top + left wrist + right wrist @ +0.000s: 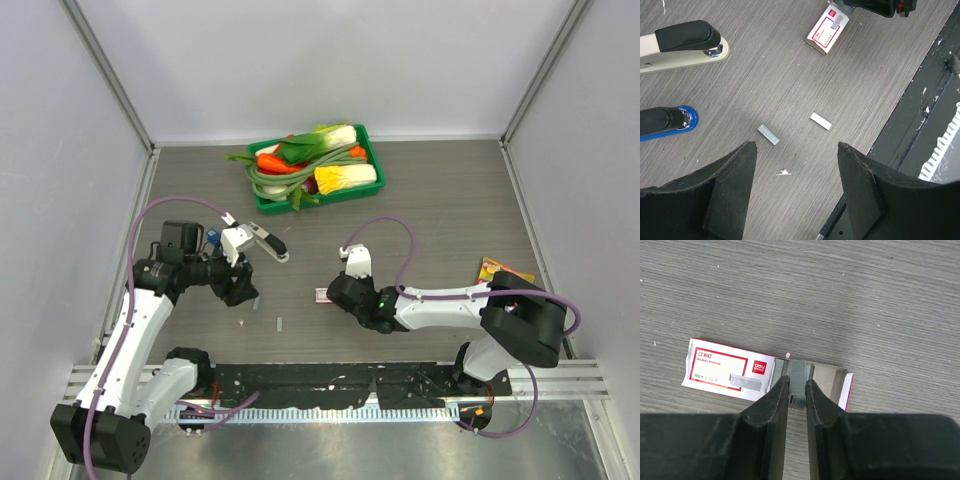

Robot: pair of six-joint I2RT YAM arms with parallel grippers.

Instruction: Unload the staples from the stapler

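My left gripper (pixel 796 150) is spread wide, its fingers (pixel 730 190) hovering well above the wood with nothing between them. Two short staple strips (pixel 768 134) lie loose on the worktop just ahead of it, near the near edge and left of centre. The stapler (pixel 682 40) lies flat beyond them, in the left half of the worktop about midway between the near and far edges. A blue stapler (pixel 667 122) sits just beside it, on the side toward the left edge. My right gripper (pixel 797 386) is near the middle of the worktop, jaws pressed almost together and pinching a block of staples (pixel 797 374) at the open end of a pink-and-white box (pixel 722 371) that lies flat on the wood. A green basket (pixel 262 203) of vegetables sits at the far edge, and a yellow packet (pixel 505 270) lies by the right edge.
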